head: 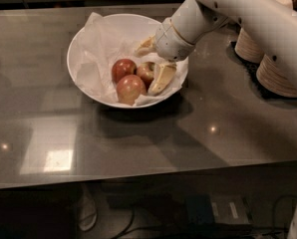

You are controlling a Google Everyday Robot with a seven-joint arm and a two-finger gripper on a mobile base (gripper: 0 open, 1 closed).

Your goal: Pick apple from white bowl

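The white bowl (83, 44) stands on the grey counter, lined with crumpled white paper. Three apples lie in it. The apple (146, 72), small and red with a yellow-green patch, lies at the right of the group. A dark red apple (123, 68) is to its left and a paler orange-red apple (130, 88) is in front. My gripper (154, 62) reaches into the bowl from the right. It is open, with one finger (145, 46) behind the apple and the other finger (162, 77) at its front right. The apple sits partly between them.
Stacks of tan paper bowls (275, 68) stand at the right on a dark mat, under my arm (248, 14). The counter's front edge (138, 176) runs across the lower part of the view, with floor clutter below.
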